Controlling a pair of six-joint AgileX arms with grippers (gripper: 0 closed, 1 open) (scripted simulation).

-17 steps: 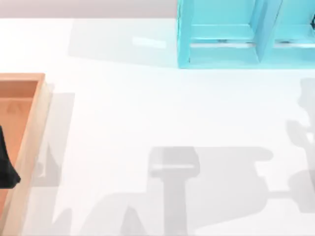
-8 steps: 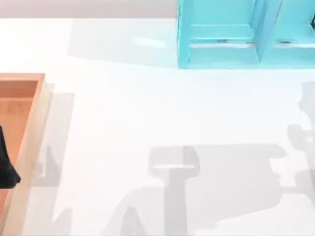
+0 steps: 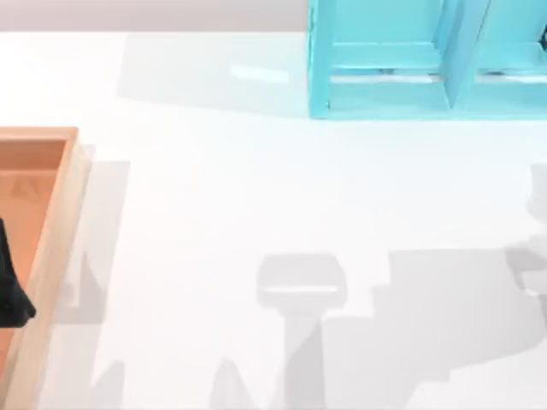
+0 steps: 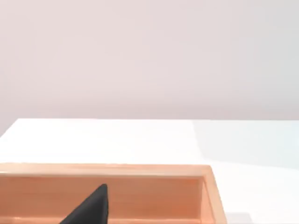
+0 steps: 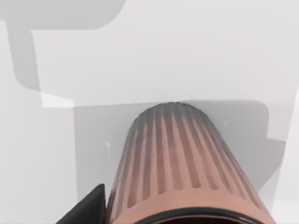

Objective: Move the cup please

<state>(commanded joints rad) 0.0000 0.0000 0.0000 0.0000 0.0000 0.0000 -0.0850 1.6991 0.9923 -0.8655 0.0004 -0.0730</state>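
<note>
The cup [image 5: 180, 163] is ribbed and brownish-pink with a dark rim, and it sits very close to the camera in the right wrist view. It stands on the white table and casts a grey shadow on it. One black finger [image 5: 86, 207] of my right gripper is beside the cup, and the gripper is open. My left gripper [image 3: 10, 295] is a dark shape over the wooden tray [image 3: 51, 222] at the table's left edge. One dark finger [image 4: 91, 207] of it shows over the tray's floor in the left wrist view.
A cyan shelf unit [image 3: 385, 60] with open compartments stands at the back right. The wooden tray's rim [image 4: 107, 170] runs along the left side. Grey arm shadows [image 3: 427, 325] lie on the white table toward the front right.
The right arm's shadows on the table have slid toward the right edge and the front. The left gripper and the tray stay where they were.
</note>
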